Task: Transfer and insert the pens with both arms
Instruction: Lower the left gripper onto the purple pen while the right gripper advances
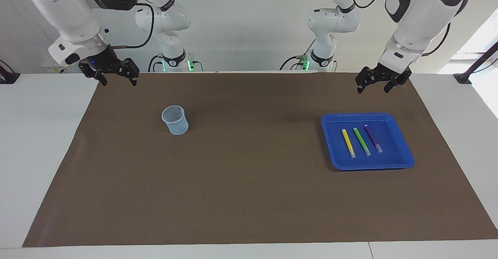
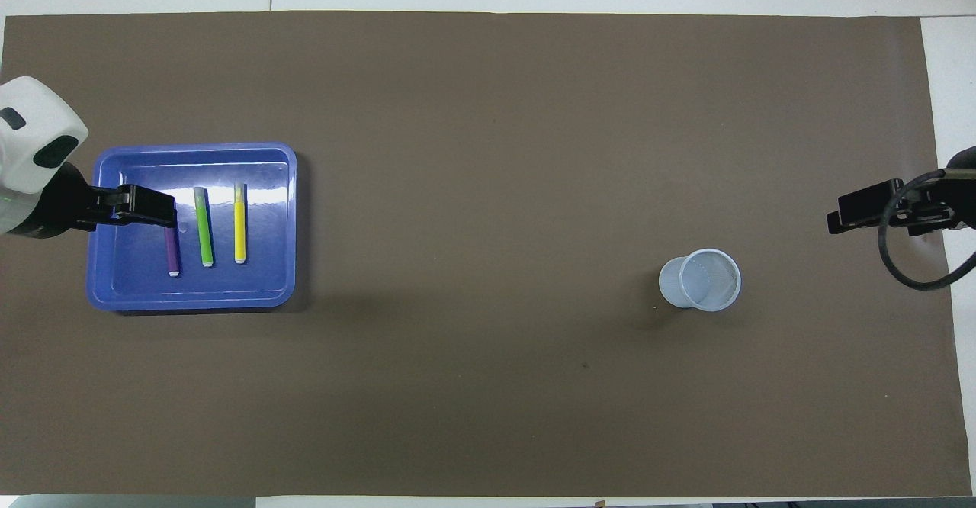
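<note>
Left gripper (image 1: pixel 373 86) is up in the air with its fingers spread apart and nothing in them, hanging over the blue tray (image 1: pixel 404 158). In the tray the yellow pen (image 1: pixel 348 142), green pen (image 1: pixel 362 141) and purple pen (image 1: pixel 372 137) lie side by side, not touching, purple closest to the left arm's end. Right gripper (image 1: pixel 116 78) is also spread wide and empty, over the mat near the middle of its edge at the right arm's end. The pale cup (image 1: pixel 176 121) stands upright on the mat, well apart from the tray.
</note>
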`<action>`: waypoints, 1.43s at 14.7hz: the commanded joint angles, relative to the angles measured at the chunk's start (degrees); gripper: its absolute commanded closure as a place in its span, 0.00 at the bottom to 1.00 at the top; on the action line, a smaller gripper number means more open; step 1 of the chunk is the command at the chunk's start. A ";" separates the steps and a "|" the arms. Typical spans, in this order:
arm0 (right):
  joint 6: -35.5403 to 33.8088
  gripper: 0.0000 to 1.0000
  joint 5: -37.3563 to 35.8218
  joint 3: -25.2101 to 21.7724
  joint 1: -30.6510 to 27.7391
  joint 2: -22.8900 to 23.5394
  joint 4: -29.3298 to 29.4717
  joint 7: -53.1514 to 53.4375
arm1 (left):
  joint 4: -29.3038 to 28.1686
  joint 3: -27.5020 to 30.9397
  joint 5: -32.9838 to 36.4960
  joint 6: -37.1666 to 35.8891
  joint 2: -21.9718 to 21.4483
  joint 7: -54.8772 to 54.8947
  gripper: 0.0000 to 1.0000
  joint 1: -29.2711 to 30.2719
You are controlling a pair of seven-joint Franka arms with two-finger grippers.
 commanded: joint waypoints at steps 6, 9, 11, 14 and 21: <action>2.49 0.00 20.43 0.32 -0.89 -2.30 -4.90 16.35 | -11.29 -0.18 1.14 12.80 2.37 7.33 0.00 6.38; 9.15 0.00 30.36 0.41 3.05 -4.58 -9.98 27.42 | -13.14 -0.09 1.23 18.25 5.00 10.31 0.00 8.66; 9.89 0.00 31.62 0.41 4.47 -5.55 -11.85 28.16 | -13.23 -0.18 1.14 19.93 7.37 10.76 0.00 10.50; 7.70 0.00 36.51 0.24 3.42 -5.91 -12.20 28.16 | -14.02 -0.18 1.23 23.44 10.28 10.68 0.00 11.74; 8.02 0.00 37.68 0.41 4.38 -5.99 -12.37 29.56 | -14.37 -0.18 1.14 29.68 15.64 10.32 0.02 13.06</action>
